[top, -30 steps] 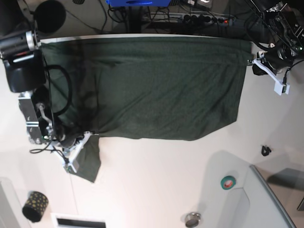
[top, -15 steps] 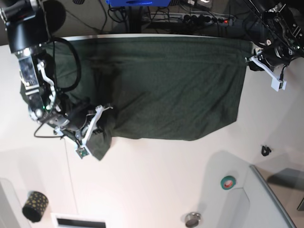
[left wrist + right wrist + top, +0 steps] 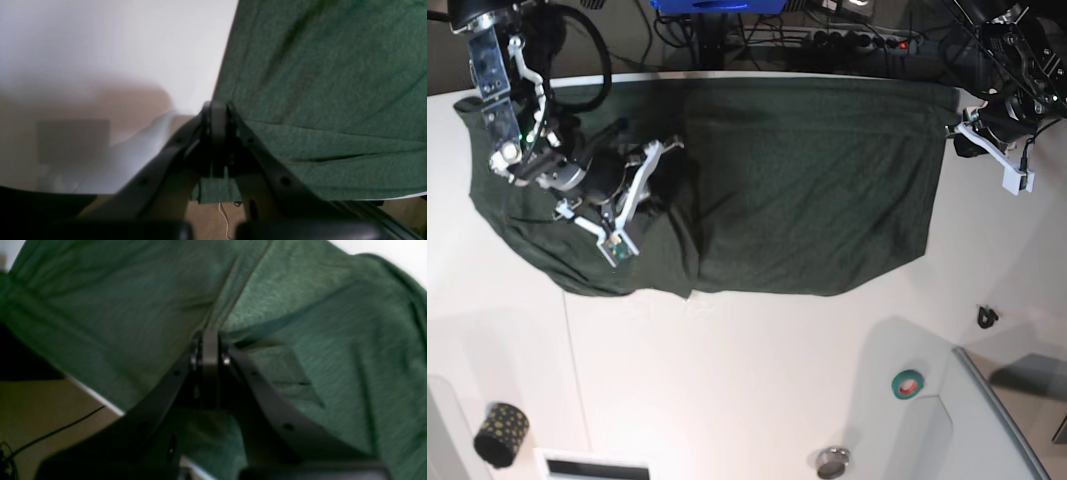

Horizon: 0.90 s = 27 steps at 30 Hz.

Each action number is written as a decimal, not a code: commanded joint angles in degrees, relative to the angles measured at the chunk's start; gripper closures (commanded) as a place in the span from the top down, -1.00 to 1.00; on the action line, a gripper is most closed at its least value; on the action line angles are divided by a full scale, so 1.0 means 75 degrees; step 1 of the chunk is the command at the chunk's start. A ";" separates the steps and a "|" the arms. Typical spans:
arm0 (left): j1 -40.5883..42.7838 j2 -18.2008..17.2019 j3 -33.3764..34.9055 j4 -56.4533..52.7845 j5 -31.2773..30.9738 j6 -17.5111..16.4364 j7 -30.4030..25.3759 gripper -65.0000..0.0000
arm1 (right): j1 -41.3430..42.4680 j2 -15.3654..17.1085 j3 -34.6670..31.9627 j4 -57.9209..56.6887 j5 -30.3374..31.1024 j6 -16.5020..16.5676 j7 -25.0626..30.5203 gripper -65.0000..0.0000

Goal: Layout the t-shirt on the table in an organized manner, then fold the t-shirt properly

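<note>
The dark green t-shirt [image 3: 807, 190] lies spread across the far half of the white table [image 3: 757, 380]. Its left part is bunched into folds. My right gripper [image 3: 649, 200] is over that bunched part, and in the right wrist view the right gripper [image 3: 210, 336] is shut on a ridge of the t-shirt [image 3: 333, 340]. At the shirt's far right corner my left gripper [image 3: 955, 130] pinches the edge. The left wrist view shows the left gripper [image 3: 218, 110] shut on the hem of the t-shirt [image 3: 327, 83], with bare table [image 3: 116, 50] beside it.
A grey raised tray [image 3: 987, 420] sits at the front right corner, with a green tape roll [image 3: 908, 383] beside it. A small metal disc [image 3: 832, 462], a small black clip [image 3: 987, 317] and a dotted black cup [image 3: 501, 434] lie near the front. Cables and a power strip [image 3: 857, 40] run behind the table.
My right arm has swung from the table's front left up and inward, carrying the shirt's left part onto the body. The left gripper has stayed at the right corner.
</note>
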 commanded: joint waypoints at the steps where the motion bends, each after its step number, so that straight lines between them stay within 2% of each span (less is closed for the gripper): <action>1: -0.0017 -0.0122 -0.0010 0.0104 -0.0070 -0.0024 -0.0116 -1.00 | -0.0040 0.0031 0.0011 0.0231 0.0072 0.0042 0.0157 -1.00; 11: -0.0017 -0.0122 0.0014 0.0104 -0.0070 -0.0024 -0.0116 -1.00 | -0.0708 -0.0379 -0.0012 0.0231 0.0072 0.0042 0.0122 -0.99; 13: -0.0017 -0.0122 0.0014 0.0104 -0.0070 -0.0024 -0.0116 -1.00 | -0.0708 -0.0391 -0.0012 0.0231 0.0072 0.0042 0.0017 -0.84; 18: -0.0017 -0.0110 -0.0045 0.0104 -0.0070 -0.0035 -0.0116 -1.00 | -0.0673 -0.0391 0.0070 0.0301 0.0072 0.0054 -0.0277 0.09; 19: -0.0005 -0.0110 -0.0045 0.0104 -0.0070 -0.0047 -0.0116 -1.00 | -0.0567 -0.0391 0.0128 0.0290 0.0072 0.0054 -0.0230 0.16; 22: 0.0112 -0.0110 -0.0045 0.0115 -0.0093 -0.0059 -0.0128 -1.00 | -0.0169 -0.0485 0.0574 0.0008 0.0072 0.0054 -0.0112 0.14; 27: 0.0229 -0.0122 -0.0068 0.0127 -0.0093 -0.0071 -0.0140 -1.00 | 0.0839 -0.0672 0.0656 -0.1492 0.0072 0.0054 -0.0136 0.14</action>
